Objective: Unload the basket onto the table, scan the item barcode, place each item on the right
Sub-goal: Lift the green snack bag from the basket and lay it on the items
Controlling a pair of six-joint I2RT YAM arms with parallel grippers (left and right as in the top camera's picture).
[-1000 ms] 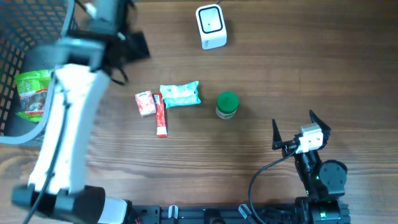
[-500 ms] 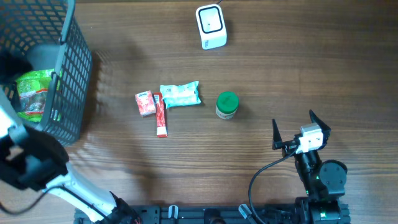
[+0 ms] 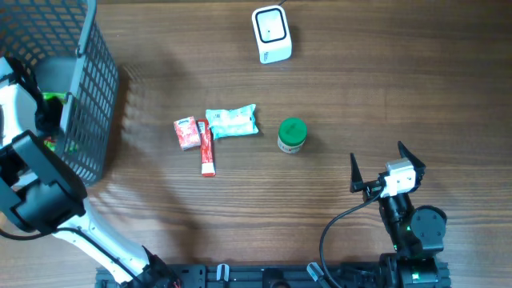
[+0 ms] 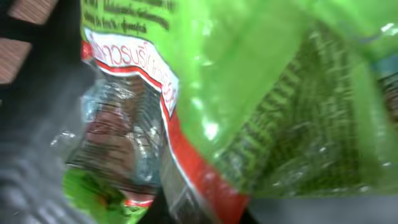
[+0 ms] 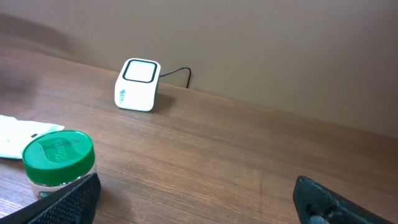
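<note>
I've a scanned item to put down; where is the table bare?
Bare wood between the scanner and the right end effector, and between the red tube and the near edge. Crowded from pink box to green-lidded jar.

The table (image 3: pixel 360 96) under the scanner (image 3: pixel 271 34) looked like brown wood with a fine streaked grain and a dull, matt finish. The scanner itself was smooth white plastic with a slightly glossy dark window on top. Well away from the scanner, the basket (image 3: pixel 92 104) read as dark grey plastic mesh, matt, and the bag (image 4: pixel 249 93) in it was thin green plastic film, crinkled and very shiny. Nearer the scanner I saw a jar (image 3: pixel 292 134) with a green plastic lid, a soft teal packet (image 3: pixel 232 122) of glossy film, a small box (image 3: pixel 186 133) that looked like printed card, and a smooth red tube (image 3: pixel 208 152). The right gripper (image 5: pixel 196 183) had matt black fingers (image 5: pixel 65 202) with a rough, grainy face.
</note>
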